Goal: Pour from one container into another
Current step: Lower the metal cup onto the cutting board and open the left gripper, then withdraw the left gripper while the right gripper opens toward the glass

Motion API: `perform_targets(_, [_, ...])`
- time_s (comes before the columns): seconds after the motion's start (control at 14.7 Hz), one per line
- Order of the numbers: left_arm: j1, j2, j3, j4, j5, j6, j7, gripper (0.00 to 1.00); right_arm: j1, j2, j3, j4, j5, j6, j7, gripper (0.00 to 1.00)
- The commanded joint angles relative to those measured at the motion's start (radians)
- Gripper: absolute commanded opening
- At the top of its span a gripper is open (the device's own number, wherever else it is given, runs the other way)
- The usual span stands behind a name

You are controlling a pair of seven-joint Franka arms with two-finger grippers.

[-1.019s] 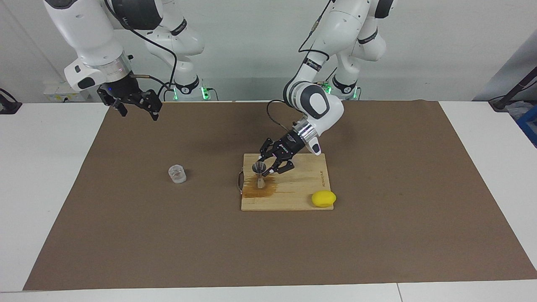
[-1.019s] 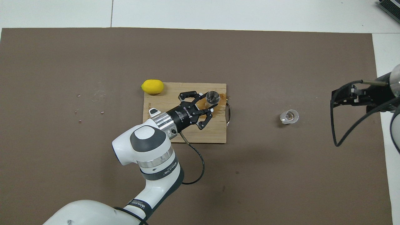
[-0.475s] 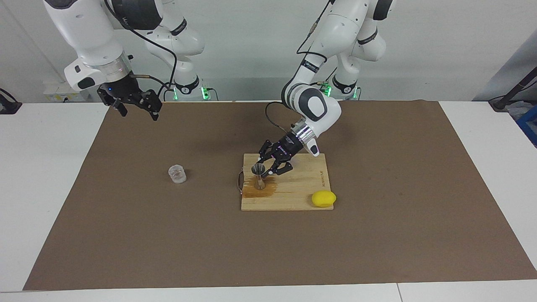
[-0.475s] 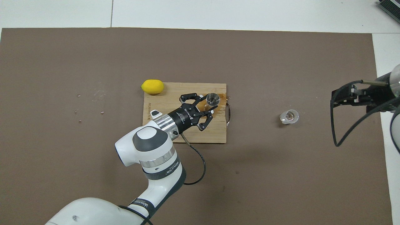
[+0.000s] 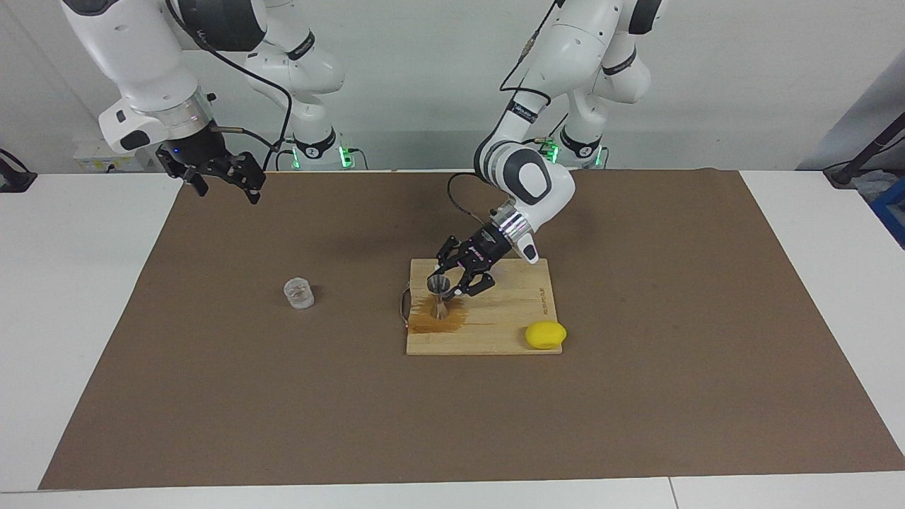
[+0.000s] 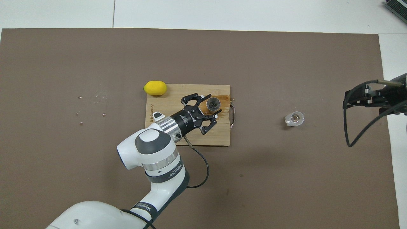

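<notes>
the small shiny steel hourglass-shaped jigger (image 5: pixel 439 295) stands upright on the pale wooden cutting board (image 5: pixel 509 325), near the board's corner toward the right arm's end and farther from the robots, in a brown wet stain (image 5: pixel 435 323) on the wood. the left tool (image 6: pixel 212 105) reaches it from the left arm's side, its fingers apart on either side of the jigger's upper cone; whether they touch the metal cannot be told. in the overhead view the jigger's open mouth (image 6: pixel 213 103) shows between the two fingertips.

the small clear ribbed glass cup (image 5: pixel 298 293) stands upright on the brown mat (image 5: pixel 636 396), well apart from the board, toward the right arm's end of the surface. it stands alone, nothing touching it.

a yellow lemon (image 5: pixel 545 334) lies at the board's corner toward the left arm's end, farther from the robots than the jigger.

the right tool (image 5: pixel 218 177) hangs in the air over the mat's edge at the right arm's end, fingers spread apart and holding nothing; that arm is drawing back outward.
</notes>
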State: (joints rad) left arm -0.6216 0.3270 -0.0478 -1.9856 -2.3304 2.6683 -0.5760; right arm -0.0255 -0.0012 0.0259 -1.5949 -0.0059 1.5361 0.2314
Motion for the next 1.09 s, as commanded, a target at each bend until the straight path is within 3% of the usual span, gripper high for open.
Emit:
perform_targets(0.0, [-0.017, -0.003, 0.014, 0.001, -0.02, 0.01, 0.027, 1.0, -0.016, -0.02, 0.003, -0.027, -0.005, 0.025, -0.01, 1.0])
perform_targets(0.54, [-0.044, -0.114, 0.011, -0.029, 0.023, 0.087, 0.039, 1.0, -0.036, 0.006, 0.003, -0.03, 0.001, 0.079, 0.337, 0.99])
perform_targets(1.02, [0.014, -0.129, 0.017, -0.018, 0.358, -0.033, 0.027, 1.0, -0.086, 0.067, 0.003, -0.049, 0.072, 0.159, 0.672, 0.99])
